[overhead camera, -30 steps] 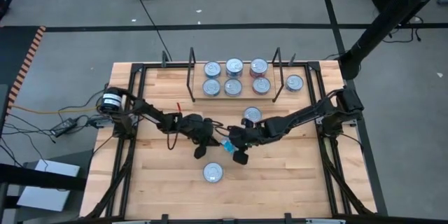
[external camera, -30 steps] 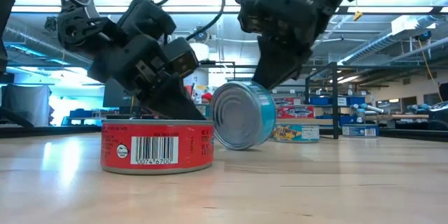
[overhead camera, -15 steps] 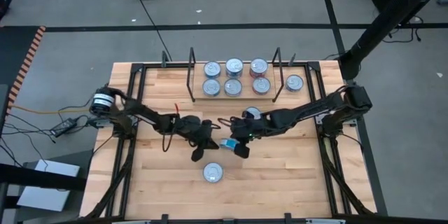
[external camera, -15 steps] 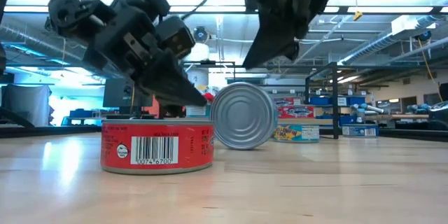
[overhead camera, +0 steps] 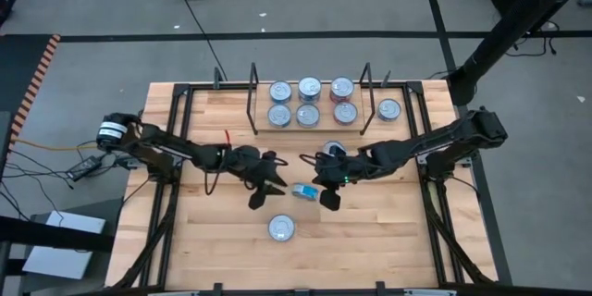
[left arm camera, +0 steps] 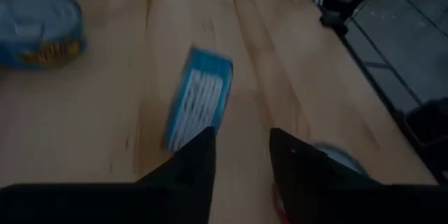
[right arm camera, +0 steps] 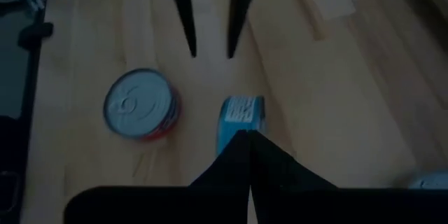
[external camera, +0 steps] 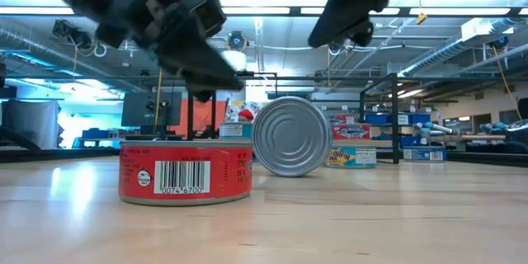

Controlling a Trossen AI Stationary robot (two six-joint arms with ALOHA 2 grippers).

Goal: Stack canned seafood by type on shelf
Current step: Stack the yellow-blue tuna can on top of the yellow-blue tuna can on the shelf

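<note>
Both grippers hang above the teal tin (overhead camera: pixel 302 191), which stands on its edge on the table (overhead camera: pixel 213 250), its flat silver lid facing the table's front edge and its round axis lying level, front to back. Left gripper (overhead camera: pixel 267 185) is just left of that tin, clear of it, with its 2 fingers (left arm camera: pixel 192 168) spread apart and nothing between them. Right gripper (overhead camera: pixel 330 188) is just right of the tin, its fingers (right arm camera: pixel 248 161) pressed together and empty; from its wrist camera the tin's blue label sits right past the fingertips.

A red tin (overhead camera: pixel 282 229) lies flat nearer the front of the table than the teal tin, lid up, barcode toward the low camera. Another tin (overhead camera: pixel 333 152) lies flat behind the teal one, close under the right arm.

Farther back, the shelf (overhead camera: pixel 310 129) holds 6 tins (overhead camera: pixel 309 102) lying flat between its 2 black wire uprights, in 2 rows of 3, the right-hand pair showing red. 1 more tin (overhead camera: pixel 389 109) sits flat just outside the right upright.
</note>
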